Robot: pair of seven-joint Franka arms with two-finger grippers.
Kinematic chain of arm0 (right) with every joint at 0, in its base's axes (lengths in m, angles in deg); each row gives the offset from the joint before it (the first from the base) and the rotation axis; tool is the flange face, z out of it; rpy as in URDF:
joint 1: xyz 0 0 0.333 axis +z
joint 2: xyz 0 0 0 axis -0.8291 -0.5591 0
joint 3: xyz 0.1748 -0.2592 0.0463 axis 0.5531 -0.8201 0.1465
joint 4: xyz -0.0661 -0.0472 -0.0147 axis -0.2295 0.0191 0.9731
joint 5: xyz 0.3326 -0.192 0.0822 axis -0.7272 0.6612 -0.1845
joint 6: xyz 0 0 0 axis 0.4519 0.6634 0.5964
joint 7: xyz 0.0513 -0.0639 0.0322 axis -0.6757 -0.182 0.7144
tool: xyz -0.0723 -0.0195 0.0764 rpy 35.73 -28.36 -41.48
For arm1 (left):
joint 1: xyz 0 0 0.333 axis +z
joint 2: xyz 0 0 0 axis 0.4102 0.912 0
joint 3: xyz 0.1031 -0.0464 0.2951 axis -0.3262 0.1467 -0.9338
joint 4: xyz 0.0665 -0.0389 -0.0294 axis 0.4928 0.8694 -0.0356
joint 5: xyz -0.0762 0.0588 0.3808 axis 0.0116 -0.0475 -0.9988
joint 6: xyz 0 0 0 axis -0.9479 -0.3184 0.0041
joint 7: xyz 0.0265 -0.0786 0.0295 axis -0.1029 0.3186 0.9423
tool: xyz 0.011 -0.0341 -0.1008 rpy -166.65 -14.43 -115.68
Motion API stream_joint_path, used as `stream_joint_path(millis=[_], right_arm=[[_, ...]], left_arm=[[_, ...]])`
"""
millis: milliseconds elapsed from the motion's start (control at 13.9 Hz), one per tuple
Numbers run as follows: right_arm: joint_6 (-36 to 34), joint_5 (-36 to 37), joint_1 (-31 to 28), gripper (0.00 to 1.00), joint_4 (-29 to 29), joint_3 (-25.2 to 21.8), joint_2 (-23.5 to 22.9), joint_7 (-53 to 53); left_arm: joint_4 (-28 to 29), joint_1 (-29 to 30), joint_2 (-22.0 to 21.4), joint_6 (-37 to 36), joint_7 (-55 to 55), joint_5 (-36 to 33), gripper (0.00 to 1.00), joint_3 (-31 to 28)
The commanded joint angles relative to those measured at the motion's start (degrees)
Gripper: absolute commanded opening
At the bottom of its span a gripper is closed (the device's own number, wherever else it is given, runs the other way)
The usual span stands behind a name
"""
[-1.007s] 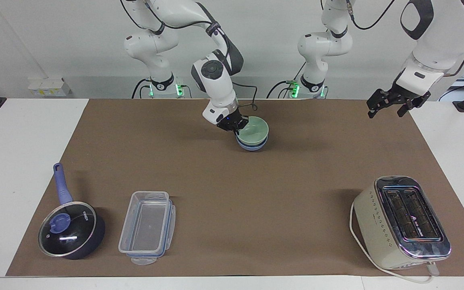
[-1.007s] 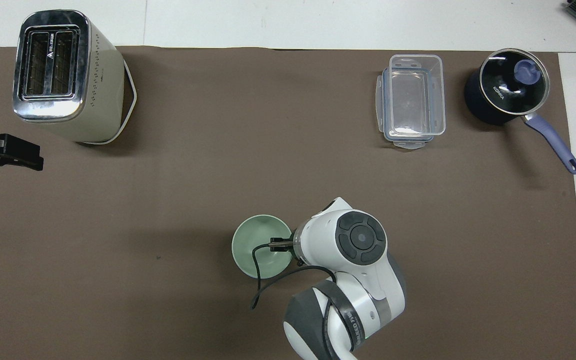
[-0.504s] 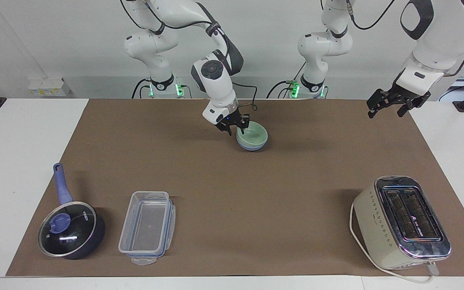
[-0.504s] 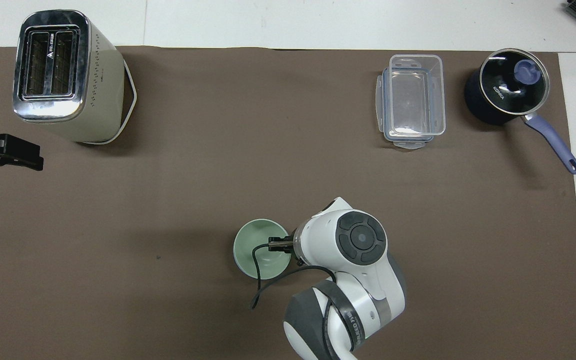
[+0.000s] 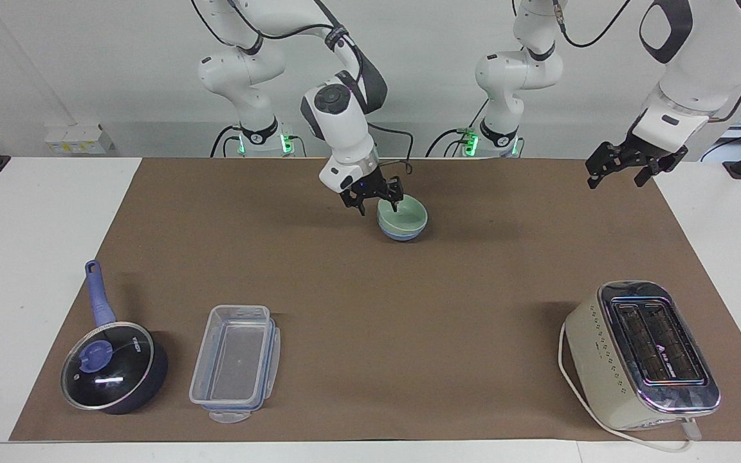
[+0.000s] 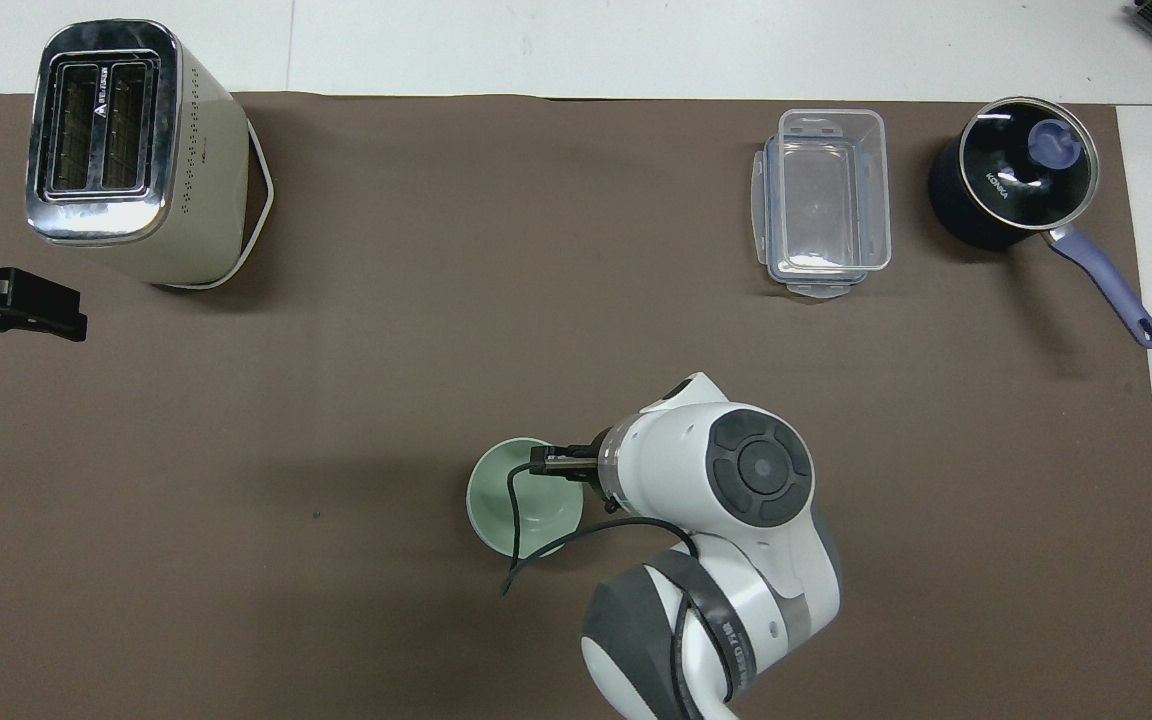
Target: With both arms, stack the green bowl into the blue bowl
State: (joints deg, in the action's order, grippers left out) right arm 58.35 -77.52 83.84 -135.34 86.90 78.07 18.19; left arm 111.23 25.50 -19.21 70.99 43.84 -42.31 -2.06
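Observation:
The pale green bowl (image 5: 407,212) sits nested in the periwinkle-blue bowl (image 5: 402,234) on the brown mat, near the robots' end at mid-table. Only the blue bowl's lower wall shows under the green rim. In the overhead view the green bowl (image 6: 521,497) hides the blue one. My right gripper (image 5: 375,197) is open and empty, raised just above the green bowl's rim on the side toward the right arm's end. In the overhead view the right wrist covers it. My left gripper (image 5: 625,168) is open and empty, waiting in the air over the mat's edge at the left arm's end; it also shows in the overhead view (image 6: 11,305).
A cream toaster (image 5: 642,355) stands farthest from the robots toward the left arm's end. A clear plastic box (image 5: 235,361) and a dark blue lidded saucepan (image 5: 110,368) stand farthest from the robots toward the right arm's end. The brown mat (image 5: 409,308) covers the table.
The right gripper let go of the green bowl's rim, opened and rose a little. The green bowl settled level into the blue bowl. The left arm has not moved.

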Motion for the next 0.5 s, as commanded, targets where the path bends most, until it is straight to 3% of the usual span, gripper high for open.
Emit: stream_joint_path(millis=[0, 144, 432], right_arm=[[-2.84, 0.03, -3.22, 0.93, -0.45, 0.14, 4.02, 0.91], [-4.51, 2.65, -6.37, 1.00, -0.54, 0.14, 6.30, 0.83], [-9.34, 6.17, -14.99, 1.00, 0.07, 0.14, 11.31, -2.68]], left_arm=[[-1.17, 0.91, 0.45, -1.28, -0.36, -0.39, 1.00, 0.57], [-1.17, 0.91, 0.54, -1.28, -0.36, -0.39, 1.00, 0.57], [-1.17, 0.91, 0.54, -1.28, -0.36, -0.39, 1.00, 0.57]])
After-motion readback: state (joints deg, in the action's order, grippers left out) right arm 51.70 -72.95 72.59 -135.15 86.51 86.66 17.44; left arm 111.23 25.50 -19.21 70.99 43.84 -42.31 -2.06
